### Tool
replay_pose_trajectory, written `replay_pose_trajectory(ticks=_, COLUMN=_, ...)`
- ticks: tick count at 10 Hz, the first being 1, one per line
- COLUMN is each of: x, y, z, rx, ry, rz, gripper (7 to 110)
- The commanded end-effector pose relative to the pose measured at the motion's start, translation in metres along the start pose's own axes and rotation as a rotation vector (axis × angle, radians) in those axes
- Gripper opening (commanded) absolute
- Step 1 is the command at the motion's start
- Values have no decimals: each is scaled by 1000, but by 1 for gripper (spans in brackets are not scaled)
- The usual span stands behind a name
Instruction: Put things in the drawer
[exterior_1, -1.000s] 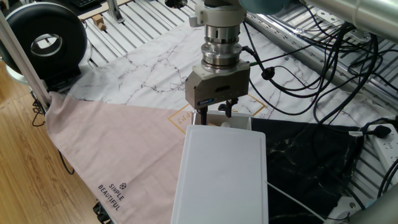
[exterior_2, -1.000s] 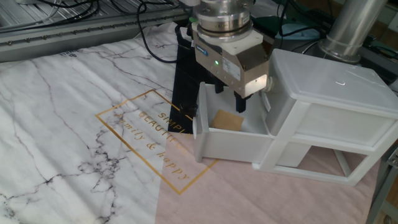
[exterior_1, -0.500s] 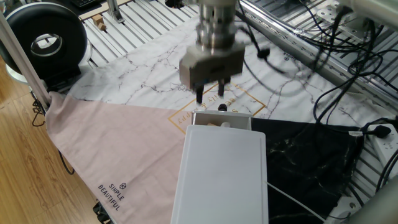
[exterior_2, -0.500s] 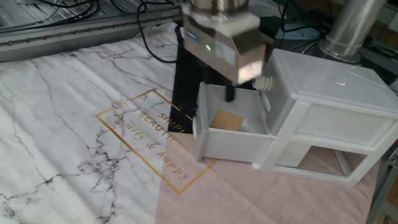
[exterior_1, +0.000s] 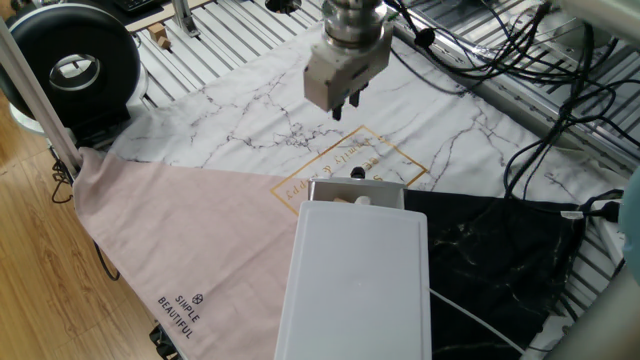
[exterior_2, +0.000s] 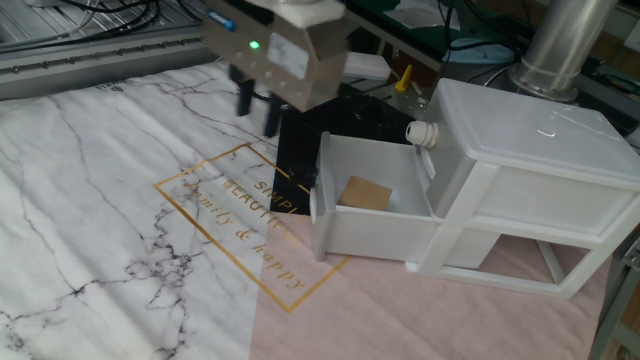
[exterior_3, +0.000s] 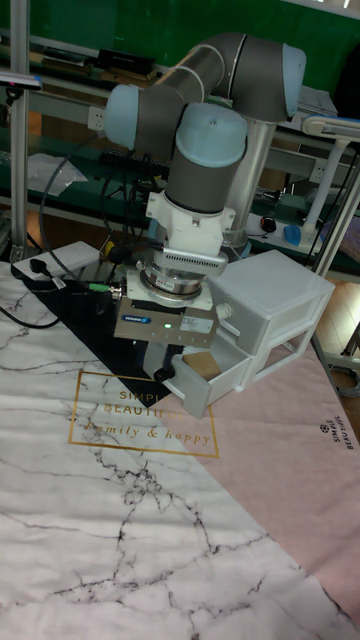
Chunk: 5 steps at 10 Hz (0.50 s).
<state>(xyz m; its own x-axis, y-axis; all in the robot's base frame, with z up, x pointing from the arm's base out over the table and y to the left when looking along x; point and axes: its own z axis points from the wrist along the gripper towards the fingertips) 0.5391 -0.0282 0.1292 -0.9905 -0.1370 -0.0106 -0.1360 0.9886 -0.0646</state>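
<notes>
The light-brown wooden cube (exterior_2: 364, 193) lies on the floor of the pulled-out tray of the white drawer (exterior_2: 520, 160). The tray (exterior_2: 370, 236) stands open toward the marble cloth, with its small dark knob (exterior_1: 357, 174) on the front. My gripper (exterior_2: 256, 108) hangs open and empty above the gold lettering on the marble cloth, left of the tray and clear of it. In one fixed view the gripper (exterior_1: 346, 106) is beyond the drawer (exterior_1: 355, 280). In the tall fixed view the gripper (exterior_3: 155, 365) is just left of the drawer (exterior_3: 270, 300).
A round black device (exterior_1: 70, 65) sits at the far left corner. Cables (exterior_1: 500, 80) run along the slatted table behind the arm, and a power strip (exterior_1: 620, 230) lies at the right. A pink cloth (exterior_1: 190, 240) and a black cloth (exterior_1: 500, 260) flank the drawer.
The gripper rose out of the open tray and swung away over the marble cloth. The cube stayed in the tray.
</notes>
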Motion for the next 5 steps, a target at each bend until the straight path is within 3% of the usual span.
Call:
replay_pose_trajectory(ticks=1, x=-4, y=-27, z=28, rx=152, ry=-70, rz=-175, gripper=7)
replay_pose_trajectory(ticks=3, x=-2, y=-16, z=52, rx=126, ry=-87, rz=-207, gripper=7)
replay_pose_trajectory(ticks=4, x=1, y=-14, z=55, rx=124, ry=-79, rz=-224, gripper=7)
replay_pose_trajectory(ticks=5, x=8, y=-3, z=59, rx=87, ry=-69, rz=-221, gripper=7)
